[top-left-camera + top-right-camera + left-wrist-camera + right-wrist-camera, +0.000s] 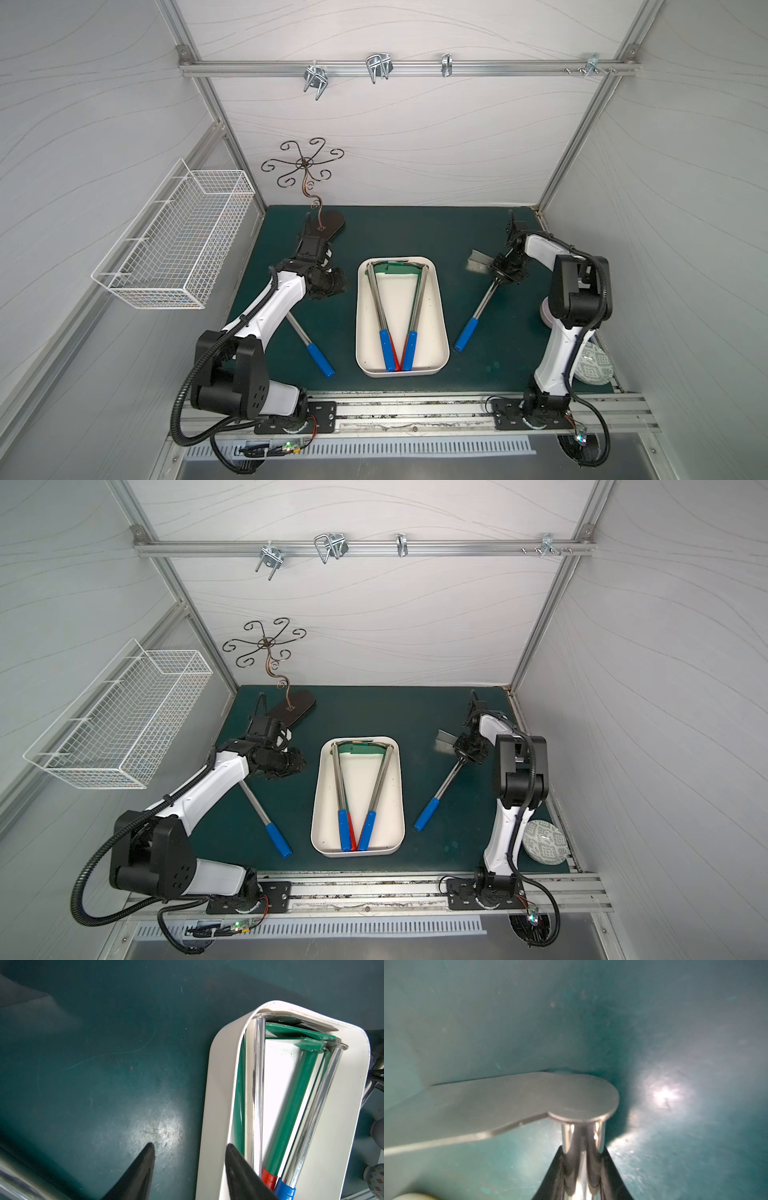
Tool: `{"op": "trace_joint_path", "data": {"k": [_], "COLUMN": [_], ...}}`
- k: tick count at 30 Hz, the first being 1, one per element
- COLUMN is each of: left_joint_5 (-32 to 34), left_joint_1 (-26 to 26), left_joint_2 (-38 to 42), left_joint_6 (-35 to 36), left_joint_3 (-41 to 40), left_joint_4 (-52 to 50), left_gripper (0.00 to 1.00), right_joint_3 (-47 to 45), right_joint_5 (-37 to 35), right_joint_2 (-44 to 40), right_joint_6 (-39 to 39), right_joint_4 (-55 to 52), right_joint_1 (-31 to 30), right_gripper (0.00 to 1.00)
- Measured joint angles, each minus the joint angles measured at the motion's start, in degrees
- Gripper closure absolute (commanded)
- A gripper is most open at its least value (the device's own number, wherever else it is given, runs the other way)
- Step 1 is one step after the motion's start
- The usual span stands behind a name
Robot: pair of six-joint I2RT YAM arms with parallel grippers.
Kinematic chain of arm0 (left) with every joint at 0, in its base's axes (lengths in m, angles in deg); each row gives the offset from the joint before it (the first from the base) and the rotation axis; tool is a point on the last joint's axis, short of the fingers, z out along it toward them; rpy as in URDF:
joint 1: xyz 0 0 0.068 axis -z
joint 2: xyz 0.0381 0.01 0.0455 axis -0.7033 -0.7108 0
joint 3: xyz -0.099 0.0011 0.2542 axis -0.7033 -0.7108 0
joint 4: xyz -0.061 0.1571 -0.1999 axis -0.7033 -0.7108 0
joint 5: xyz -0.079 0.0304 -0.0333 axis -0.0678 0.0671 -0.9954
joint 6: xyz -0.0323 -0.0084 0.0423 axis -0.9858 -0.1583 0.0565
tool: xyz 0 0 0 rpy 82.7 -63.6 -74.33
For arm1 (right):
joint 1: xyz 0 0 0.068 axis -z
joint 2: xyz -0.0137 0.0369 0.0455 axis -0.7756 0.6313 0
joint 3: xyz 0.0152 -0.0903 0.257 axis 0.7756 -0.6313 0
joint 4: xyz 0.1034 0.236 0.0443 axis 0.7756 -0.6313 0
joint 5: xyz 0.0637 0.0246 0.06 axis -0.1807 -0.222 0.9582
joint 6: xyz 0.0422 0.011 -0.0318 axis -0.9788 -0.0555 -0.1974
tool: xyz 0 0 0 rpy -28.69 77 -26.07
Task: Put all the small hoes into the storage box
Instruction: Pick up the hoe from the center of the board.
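Green mat (pixel 415 232) everywhere, and we've got the left gripper (pixel 189 1147) hanging with its fingers spread on nothing, the storage box (pixel 398 299) just to its right with a few hoes (pixel 384 316) lying inside, then the right gripper (pixel 582 1151) clamped tight on the small hoe (pixel 484 297) by its chrome shaft, right behind the blade, outside the box.

I scanned for lettering and found nothing I could read. Faint marks on the far rim of the storage box (pixel 218 1088) were too small to make out, and the round patterned disc (pixel 596 365) near right showed ornament only, no letters.
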Motion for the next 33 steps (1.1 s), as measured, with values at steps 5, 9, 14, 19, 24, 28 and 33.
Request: {"op": "trace_joint_path", "data": {"k": [5, 9, 14, 19, 24, 28, 33], "left_joint_5": [-0.11, -0.13, -0.20, -1.20, -5.14, -5.27, -5.40], "left_joint_1": [-0.02, -0.17, -0.24, -0.24, 3.32, 15.17, 29.90], "left_joint_2": [0.04, 0.07, 0.09, 0.85, 4.04, 5.73, 0.35], "left_joint_6": [-0.02, -0.02, -0.02, 0.09, 0.66, -0.09, -4.04], "left_joint_3": [0.00, 0.00, 0.00, -0.33, -1.49, -0.02, 7.02], "left_joint_4": [0.02, 0.02, 0.04, 0.48, 3.23, 6.40, 13.25], "left_gripper": [0.44, 0.44, 0.44, 0.43, 0.38, 0.33, 0.26], "right_joint_3": [5.53, 12.15, 19.85, 23.56, 23.85, 22.95, 18.29], "right_joint_5": [-3.19, -4.94, -6.67, -6.58, -4.24, -1.79, 1.81], "right_joint_2": [-1.05, -2.19, -2.80, -3.26, -5.09, -8.11, -13.20], "right_joint_6": [1.81, 2.71, 3.50, 3.65, 3.76, 3.93, 3.91], "right_joint_4": [-6.38, -12.96, -21.00, -26.88, -30.05, -30.53, -30.08], "right_joint_1": [-2.97, -5.49, -8.35, -10.27, -10.97, -11.54, -13.05], "right_gripper": [1.00, 1.00, 1.00, 1.00, 1.00, 1.00, 1.00]}}
